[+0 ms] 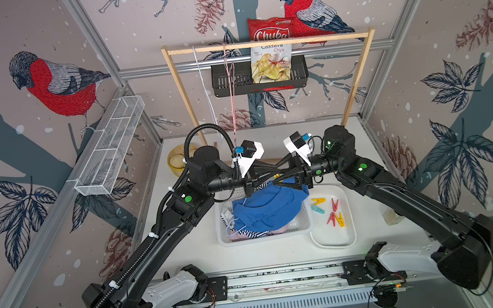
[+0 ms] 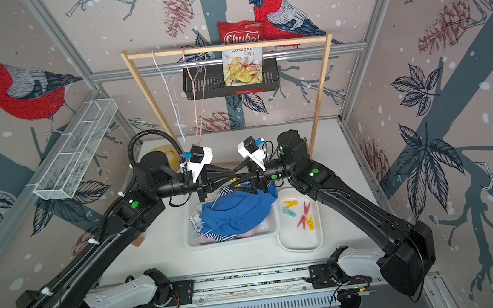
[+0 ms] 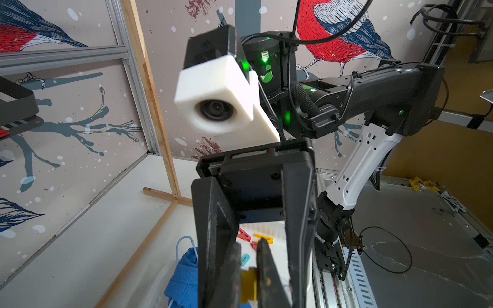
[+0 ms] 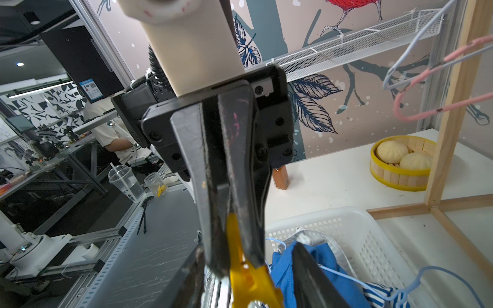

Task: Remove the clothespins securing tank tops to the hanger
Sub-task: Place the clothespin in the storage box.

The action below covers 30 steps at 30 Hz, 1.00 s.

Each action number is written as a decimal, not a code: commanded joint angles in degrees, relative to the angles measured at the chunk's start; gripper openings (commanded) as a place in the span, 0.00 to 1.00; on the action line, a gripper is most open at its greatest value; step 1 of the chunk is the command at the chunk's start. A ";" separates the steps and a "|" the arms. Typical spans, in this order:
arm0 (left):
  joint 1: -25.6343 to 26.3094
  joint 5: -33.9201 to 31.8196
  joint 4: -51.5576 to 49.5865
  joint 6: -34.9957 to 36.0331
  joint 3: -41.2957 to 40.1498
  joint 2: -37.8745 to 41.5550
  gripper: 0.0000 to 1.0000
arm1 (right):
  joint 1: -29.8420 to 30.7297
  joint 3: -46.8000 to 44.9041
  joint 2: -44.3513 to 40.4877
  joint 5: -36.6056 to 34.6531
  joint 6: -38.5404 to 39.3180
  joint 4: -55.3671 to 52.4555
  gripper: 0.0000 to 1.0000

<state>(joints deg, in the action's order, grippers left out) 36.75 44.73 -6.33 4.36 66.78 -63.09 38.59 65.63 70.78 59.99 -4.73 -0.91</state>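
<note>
STEP IN HAND: last pin, being passed between grippers, which meet tip to tip.

1. The left gripper (image 4: 237,266) is nearly closed, pinching the handle end of the yellow clothespin (image 4: 250,285).
2. The right gripper (image 1: 275,176) is partly open, one finger either side of the pin's free end. No firm contact visible.
3. Directly below both: blue tank top (image 1: 269,205), bunched in the white basket (image 1: 266,237) over the striped top (image 1: 247,234). Whether the pin's nose grips cloth: cannot tell.
4. Beside the basket, right gripper's side: white tray (image 1: 335,239) w/ five clothespins (image 1: 335,204) (2 yellow, 2 red, 1 teal). Judged: 5 of 6 done.
5. Far behind both: pink wire hanger (image 1: 231,100) and white wire hanger (image 1: 206,96) on the wooden rack (image 1: 268,43), bare.

NEXT (judgement): right gripper closes on the pin body, left lets go, pin goes to tray. Req: secure right-side grip before the left releases, else the pin drops into the cloth.
</note>
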 commanded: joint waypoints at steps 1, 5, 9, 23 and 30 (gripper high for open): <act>0.16 -1.08 1.08 0.96 0.46 0.15 0.25 | 0.08 -0.10 -0.77 0.52 -0.04 1.24 0.39; 0.25 -1.69 1.77 0.57 0.60 0.29 0.43 | 0.08 -0.50 -1.25 -0.83 -0.22 0.94 0.13; 0.20 -4.61 3.74 -1.44 0.35 0.83 0.84 | 0.00 -1.91 -1.84 -2.49 -0.69 0.91 0.12; 0.25 -22.65 2.93 -3.98 -5.37 9.10 0.99 | -1.67 -16.77 -12.84 -38.30 -8.48 -5.87 0.11; 0.19 -19.39 0.83 -7.08 -9.29 9.66 0.99 | -3.31 -27.58 -23.42 -74.03 -23.46 -15.15 0.09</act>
<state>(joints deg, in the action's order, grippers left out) 36.93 24.05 -5.30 -0.32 58.28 -53.36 35.94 40.25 50.19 5.80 -18.98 -10.90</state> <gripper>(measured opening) 0.992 0.208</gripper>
